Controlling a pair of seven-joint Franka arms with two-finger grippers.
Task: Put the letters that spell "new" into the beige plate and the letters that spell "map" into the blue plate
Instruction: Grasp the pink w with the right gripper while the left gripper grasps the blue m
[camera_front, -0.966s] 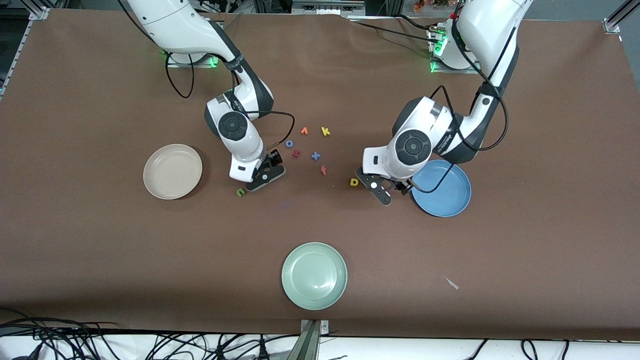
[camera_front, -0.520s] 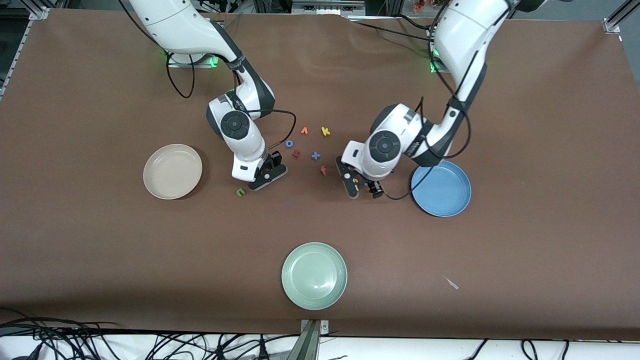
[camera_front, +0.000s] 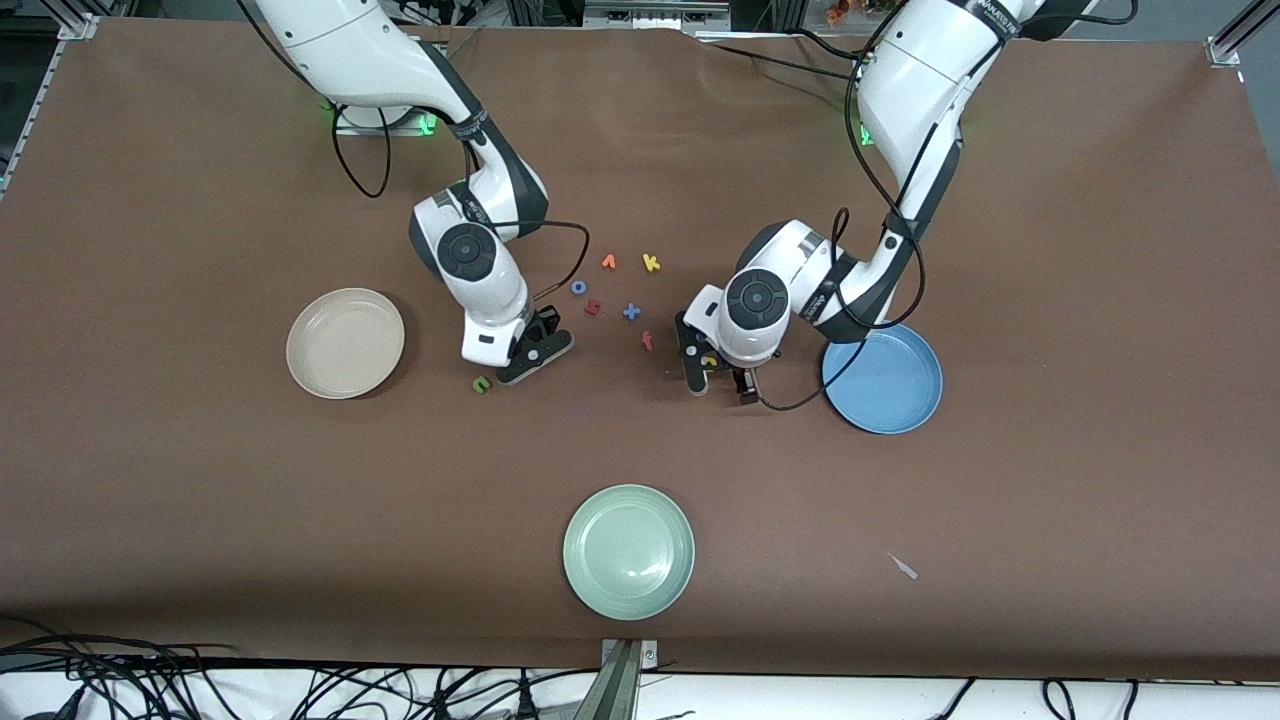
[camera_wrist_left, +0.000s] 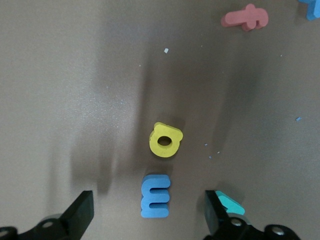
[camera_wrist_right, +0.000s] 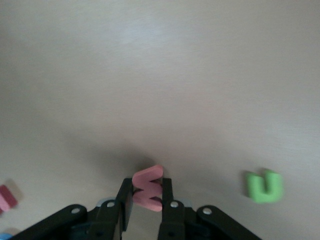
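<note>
Brown paper covers the big table (camera_front: 200, 520) I am watching from far away. From the front camera, I see the beige plate (camera_front: 345, 343) toward the right arm's end and the blue plate (camera_front: 882, 376) toward the left arm's end. Both are empty. A pale green plate (camera_front: 629, 551) sits nearer to the camera than the blue plate. The right gripper (camera_front: 530, 355) is low at the table, between the beige plate and the small pile of loose letters (camera_front: 615, 290). The green "n" (camera_front: 481, 384) lies just beside it. The left gripper (camera_front: 718, 375) is low too, near the blue plate, with the yellow "a" (camera_front: 709, 360) showing under it.

My left wrist camera shows the left gripper's fingers (camera_wrist_left: 80, 212) wide apart. The yellow "a" (camera_wrist_left: 165, 140) and the blue "m" (camera_wrist_left: 156, 195) lie on the table between them, touching neither finger. The teal "p" (camera_wrist_left: 231, 203) peeks out beside one finger.

My right wrist camera shows the right gripper (camera_wrist_right: 146, 200) squeezed tight on the pinkish-red "w" (camera_wrist_right: 148, 187). The green "n" (camera_wrist_right: 264, 185) lies flat nearby, apart from the fingers.
</note>
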